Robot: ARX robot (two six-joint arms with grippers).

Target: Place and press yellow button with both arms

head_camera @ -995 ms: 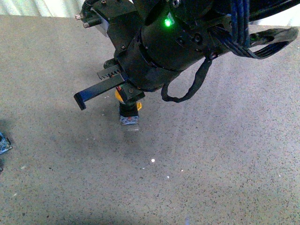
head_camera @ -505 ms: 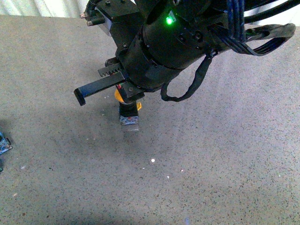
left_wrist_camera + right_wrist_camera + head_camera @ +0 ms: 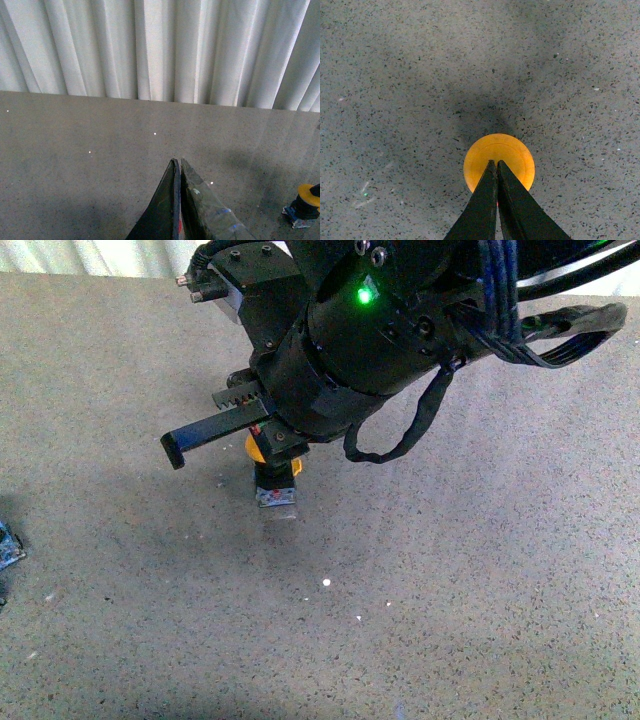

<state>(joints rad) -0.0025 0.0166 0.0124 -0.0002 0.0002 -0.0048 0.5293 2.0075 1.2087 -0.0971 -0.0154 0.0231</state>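
Front view: speckled grey counter (image 3: pixel 480 620) seen; the yellow button (image 3: pixel 274 478) is stood upright on it at roughly 10 o'clock from frame centre, yellow cap up, black body under it, bluish-grey base down on the counter. The bulky black right arm (image 3: pixel 350 350) is brought in from 1 o'clock and is hung right over the button, with the right gripper (image 3: pixel 272 440) set down at the cap; jaws are mostly hidden here. A black bar (image 3: pixel 205 435) is stuck out toward 9 o'clock, a green light (image 3: pixel 366 295) is lit on the arm and a cable loop (image 3: pixel 400 435) is hung at 3 o'clock of the button. A small blue object (image 3: pixel 8 545) is cut off at the 9 o'clock edge. Left wrist view: the left gripper (image 3: pixel 177 161) is shown with jaws pressed together, nothing pinched, raised off the counter, a white pleated curtain (image 3: pixel 160 47) behind. The button is seen well apart from it near the frame edge. Right wrist view: right jaws are pressed together, tips over the round yellow cap seen from straight above; whether the cap is actually touched cannot be told.
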